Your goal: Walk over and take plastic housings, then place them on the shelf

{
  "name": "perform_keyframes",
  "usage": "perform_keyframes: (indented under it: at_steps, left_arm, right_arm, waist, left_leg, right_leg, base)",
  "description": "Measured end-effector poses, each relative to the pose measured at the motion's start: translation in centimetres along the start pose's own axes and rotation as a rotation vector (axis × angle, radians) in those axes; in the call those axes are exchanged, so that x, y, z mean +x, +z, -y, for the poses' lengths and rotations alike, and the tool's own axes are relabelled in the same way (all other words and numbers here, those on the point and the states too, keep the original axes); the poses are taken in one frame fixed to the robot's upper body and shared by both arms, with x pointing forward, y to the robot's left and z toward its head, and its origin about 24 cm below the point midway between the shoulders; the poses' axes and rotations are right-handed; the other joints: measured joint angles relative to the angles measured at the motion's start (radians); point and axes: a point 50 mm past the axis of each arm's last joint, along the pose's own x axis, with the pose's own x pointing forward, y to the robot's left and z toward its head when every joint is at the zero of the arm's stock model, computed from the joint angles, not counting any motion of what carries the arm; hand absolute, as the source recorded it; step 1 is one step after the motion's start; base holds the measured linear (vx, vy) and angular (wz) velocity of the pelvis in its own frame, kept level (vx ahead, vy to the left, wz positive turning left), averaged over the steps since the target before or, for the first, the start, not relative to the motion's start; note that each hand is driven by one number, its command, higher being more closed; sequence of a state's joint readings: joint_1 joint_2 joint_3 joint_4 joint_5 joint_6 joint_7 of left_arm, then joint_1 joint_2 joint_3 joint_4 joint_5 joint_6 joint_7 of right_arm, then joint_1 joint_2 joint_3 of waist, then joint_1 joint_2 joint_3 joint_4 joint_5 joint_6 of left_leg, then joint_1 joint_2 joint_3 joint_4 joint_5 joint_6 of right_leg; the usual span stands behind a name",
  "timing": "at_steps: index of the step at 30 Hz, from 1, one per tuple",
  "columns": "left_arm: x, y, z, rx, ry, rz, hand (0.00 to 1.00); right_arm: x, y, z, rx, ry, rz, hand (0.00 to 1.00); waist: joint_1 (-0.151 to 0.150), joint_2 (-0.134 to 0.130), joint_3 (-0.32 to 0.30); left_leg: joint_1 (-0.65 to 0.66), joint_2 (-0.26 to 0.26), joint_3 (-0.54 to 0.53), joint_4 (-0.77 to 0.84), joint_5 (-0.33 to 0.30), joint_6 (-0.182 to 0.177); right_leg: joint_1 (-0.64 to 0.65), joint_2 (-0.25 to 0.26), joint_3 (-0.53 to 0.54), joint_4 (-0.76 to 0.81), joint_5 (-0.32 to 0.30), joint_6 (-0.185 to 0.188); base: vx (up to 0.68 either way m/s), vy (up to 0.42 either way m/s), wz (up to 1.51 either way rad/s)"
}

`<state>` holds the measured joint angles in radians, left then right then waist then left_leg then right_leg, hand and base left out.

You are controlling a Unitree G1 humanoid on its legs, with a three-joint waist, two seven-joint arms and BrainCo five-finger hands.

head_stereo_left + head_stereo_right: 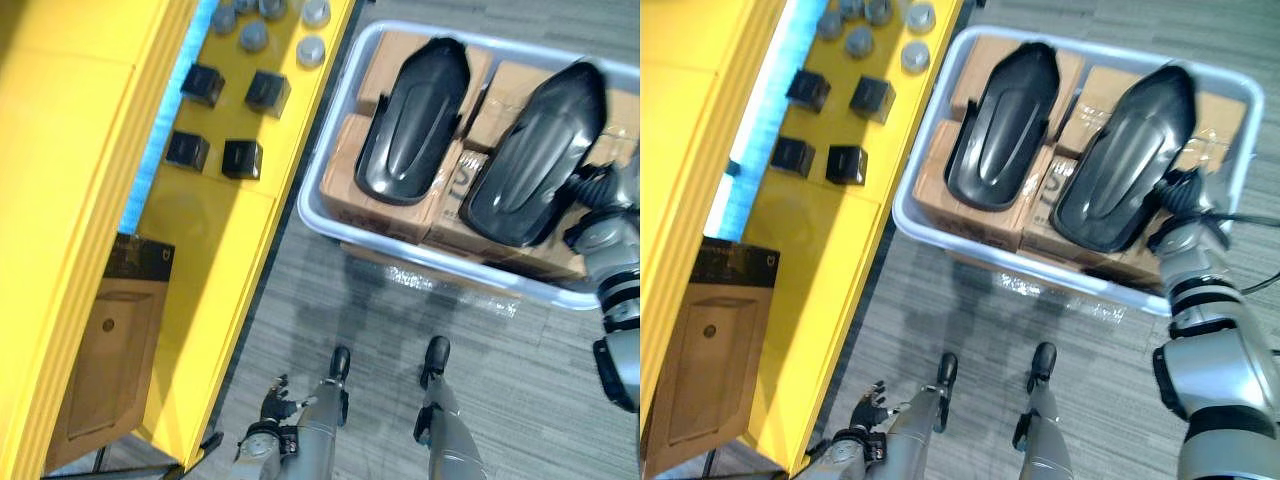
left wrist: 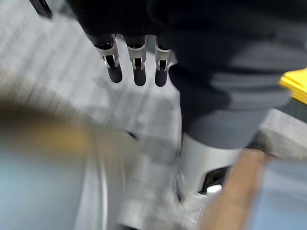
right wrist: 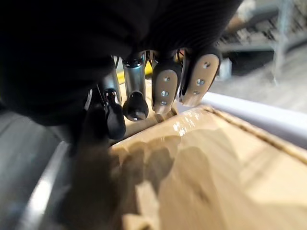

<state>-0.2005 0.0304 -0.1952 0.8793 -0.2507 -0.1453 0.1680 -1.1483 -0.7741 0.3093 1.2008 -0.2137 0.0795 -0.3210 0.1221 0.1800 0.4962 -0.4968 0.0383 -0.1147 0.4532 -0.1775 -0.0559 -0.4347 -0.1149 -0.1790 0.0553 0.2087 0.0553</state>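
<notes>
One yellow shelf [image 1: 210, 230] ran along the left; just beside it stood a pale bin [image 1: 1200, 72] packed with cardboard boxes [image 1: 345, 185]; two black plastic housings [image 1: 415, 115] lay on these, side by side; the right hand [image 1: 1183, 195], fingers nearly closed, was at the right housing [image 1: 535, 155], by the bin's near right corner; the left hand [image 1: 278, 398], fingers straight, hung by the shelf's near corner.

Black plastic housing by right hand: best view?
Right eye view: whole black plastic housing on cardboard boxes, right hand at its edge. Left eye view puts it near the frame edge; right wrist view gives cardboard.
</notes>
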Motion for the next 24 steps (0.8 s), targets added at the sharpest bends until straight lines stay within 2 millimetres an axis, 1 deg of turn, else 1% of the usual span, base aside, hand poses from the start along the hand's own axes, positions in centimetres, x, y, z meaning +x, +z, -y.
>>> perform_keyframes:
  at_steps: [3,4,5,6,7,8,9,10,11,12,13,14,15,16,18,19,21,22,23,24]
  left_arm:
    - [-0.4,0.6,0.2,-0.015,-0.012,0.049,0.0]
    - [-0.9,1.2,0.0,-0.028,-0.014,0.093,0.0]
    - [-1.1,1.6,0.0,-0.036,-0.016,0.12,0.0]
    - [-1.7,2.8,-0.1,-0.053,-0.025,0.187,0.0]
    - [-2.2,4.4,-0.1,-0.067,-0.037,0.265,0.0]
    - [-2.6,5.6,0.0,-0.076,-0.047,0.326,0.0]
    - [-2.8,6.5,0.0,-0.08,-0.053,0.365,0.0]
    - [-3.4,8.0,-0.2,-0.089,-0.059,0.438,0.0]
    - [-3.9,9.4,-0.4,-0.097,-0.062,0.504,0.0]
    - [-4.2,10.0,-0.4,-0.096,-0.068,0.53,0.0]
    - [-4.8,11.3,-0.3,-0.097,-0.085,0.591,0.0]
    - [-4.9,11.5,-0.3,-0.097,-0.087,0.598,0.0]
    - [-5.1,12.4,-0.2,-0.098,-0.098,0.635,0.0]
    - [-5.2,12.7,-0.2,-0.1,-0.103,0.648,0.0]
    - [-5.4,14.4,0.1,-0.095,-0.132,0.699,0.0]
    - [-5.4,14.7,0.2,-0.095,-0.143,0.708,0.0]
    - [-5.4,16.1,1.6,-0.104,-0.223,0.731,0.0]
    - [-5.4,16.6,2.1,-0.112,-0.25,0.737,0.0]
    - [-5.4,17.4,3.3,-0.139,-0.324,0.741,0.0]
    - [-5.3,17.8,4.4,-0.158,-0.383,0.73,0.0]
  right_arm:
    - [0.0,0.0,0.1,0.047,-0.014,-0.009,1.0]
    - [-0.1,0.3,0.0,0.091,-0.02,-0.004,1.0]
    - [-0.1,0.4,0.0,0.117,-0.028,-0.002,1.0]
    - [-0.3,0.9,0.2,0.149,-0.049,0.026,1.0]
    - [-0.4,1.5,0.3,0.142,-0.066,0.068,1.0]
    - [-0.6,1.8,0.3,0.125,-0.075,0.094,1.0]
    - [-0.8,1.9,0.2,0.119,-0.076,0.109,1.0]
    - [-1.2,2.4,-0.5,0.112,-0.07,0.139,1.0]
    - [-1.7,2.9,-1.3,0.124,-0.057,0.162,1.0]
    - [-2.0,3.0,-1.7,0.126,-0.052,0.17,1.0]
    - [-2.8,3.1,-2.9,0.106,-0.029,0.201,1.0]
    - [-3.0,3.1,-3.1,0.101,-0.025,0.204,1.0]
    - [-3.6,3.0,-3.9,0.095,-0.006,0.22,1.0]
    - [-3.9,3.0,-4.3,0.088,0.004,0.229,1.0]
    - [-5.3,3.4,-5.7,0.068,0.03,0.278,1.0]
    - [-5.6,3.6,-6.1,0.07,0.038,0.289,1.0]
    - [-7.0,4.6,-6.9,0.063,0.048,0.351,1.0]
    - [-7.3,4.8,-7.0,0.053,0.041,0.369,1.0]
    - [-7.7,5.2,-7.0,0.038,0.031,0.401,1.0]
    - [-8.1,5.7,-7.1,0.016,0.028,0.431,1.0]
  waist:
    - [-0.022,-0.002,0.001]
    - [-0.036,-0.004,0.002]
    - [-0.043,-0.006,0.002]
    - [-0.053,-0.009,0.001]
    - [-0.06,-0.013,0.0]
    - [-0.061,-0.019,-0.004]
    - [-0.062,-0.025,-0.009]
    - [-0.068,-0.041,-0.026]
    - [-0.081,-0.055,-0.035]
    - [-0.082,-0.062,-0.041]
    - [-0.085,-0.073,-0.061]
    - [-0.085,-0.075,-0.065]
    - [-0.085,-0.082,-0.081]
    - [-0.085,-0.085,-0.093]
    - [-0.094,-0.095,-0.122]
    - [-0.097,-0.098,-0.131]
    - [-0.107,-0.107,-0.178]
    - [-0.107,-0.11,-0.185]
    - [-0.108,-0.115,-0.193]
    - [-0.11,-0.124,-0.213]
  left_leg:
    - [0.043,-0.003,-0.006,-0.015,0.001,0.002]
    - [0.07,-0.004,-0.013,-0.026,0.002,0.001]
    - [0.086,-0.004,-0.014,-0.032,0.002,0.001]
    - [0.12,-0.003,-0.017,-0.046,0.005,-0.001]
    - [0.157,-0.003,-0.02,-0.066,0.011,-0.001]
    - [0.178,-0.003,-0.019,-0.081,0.014,-0.002]
    - [0.189,-0.003,-0.02,-0.09,0.016,-0.002]
    - [0.204,-0.003,-0.02,-0.109,0.023,-0.004]
    - [0.222,-0.003,-0.023,-0.126,0.028,-0.005]
    - [0.232,-0.003,-0.023,-0.135,0.031,-0.005]
    - [0.259,-0.003,-0.024,-0.16,0.039,-0.006]
    - [0.264,-0.003,-0.024,-0.165,0.04,-0.006]
    - [0.283,-0.003,-0.023,-0.185,0.047,-0.007]
    - [0.288,-0.003,-0.023,-0.194,0.052,-0.007]
    - [0.323,-0.002,-0.024,-0.233,0.069,-0.011]
    - [0.332,-0.003,-0.024,-0.243,0.072,-0.011]
    - [0.352,0.0,-0.024,-0.269,0.08,-0.011]
    - [0.361,0.0,-0.023,-0.275,0.081,-0.01]
    - [0.378,0.001,-0.022,-0.28,0.082,-0.01]
    - [0.388,0.001,-0.021,-0.284,0.082,-0.01]
  right_leg:
    - [0.051,0.0,-0.004,-0.024,0.001,0.0]
    - [0.082,0.001,-0.011,-0.038,0.001,-0.001]
    - [0.099,0.001,-0.014,-0.044,0.002,-0.002]
    - [0.13,0.002,-0.018,-0.051,0.002,-0.002]
    - [0.159,0.002,-0.019,-0.055,0.002,-0.002]
    - [0.181,0.002,-0.019,-0.067,0.002,-0.002]
    - [0.191,0.002,-0.02,-0.074,0.002,-0.002]
    - [0.203,0.002,-0.021,-0.084,0.002,-0.002]
    - [0.219,0.002,-0.024,-0.089,0.001,-0.002]
    - [0.227,0.003,-0.024,-0.096,0.001,-0.002]
    - [0.248,0.002,-0.025,-0.108,0.001,-0.002]
    - [0.252,0.002,-0.025,-0.11,0.001,-0.002]
    - [0.265,0.002,-0.025,-0.117,0.001,-0.002]
    - [0.266,0.002,-0.026,-0.118,0.001,-0.002]
    - [0.289,0.001,-0.028,-0.131,0.002,-0.002]
    - [0.298,0.001,-0.03,-0.137,0.002,-0.002]
    - [0.304,0.002,-0.028,-0.138,0.001,-0.002]
    - [0.309,0.002,-0.027,-0.138,0.001,-0.002]
    - [0.325,0.002,-0.026,-0.138,0.001,-0.002]
    - [0.332,0.001,-0.025,-0.138,-0.001,-0.002]
  base:
    - [0.04,0.022,0.09]
    - [0.04,0.022,0.11]
    - [0.06,0.023,0.12]
    - [0.08,0.022,0.07]
    - [0.08,0.02,0.06]
    - [0.06,0.012,0.03]
    - [0.02,0.003,0.04]
    - [0.03,-0.003,0.09]
    - [0.03,-0.005,0.08]
    - [0.05,-0.007,0.08]
    - [0.0,0.0,0.0]
    - [0.05,-0.002,0.01]
    - [0.03,-0.001,0.01]
    - [0.06,-0.005,0.02]
    - [0.06,-0.012,0.06]
    - [0.04,-0.014,0.03]
    - [0.04,-0.012,-0.02]
    - [0.04,0.001,-0.03]
    - [0.01,0.012,-0.03]
    - [0.0,0.0,0.0]
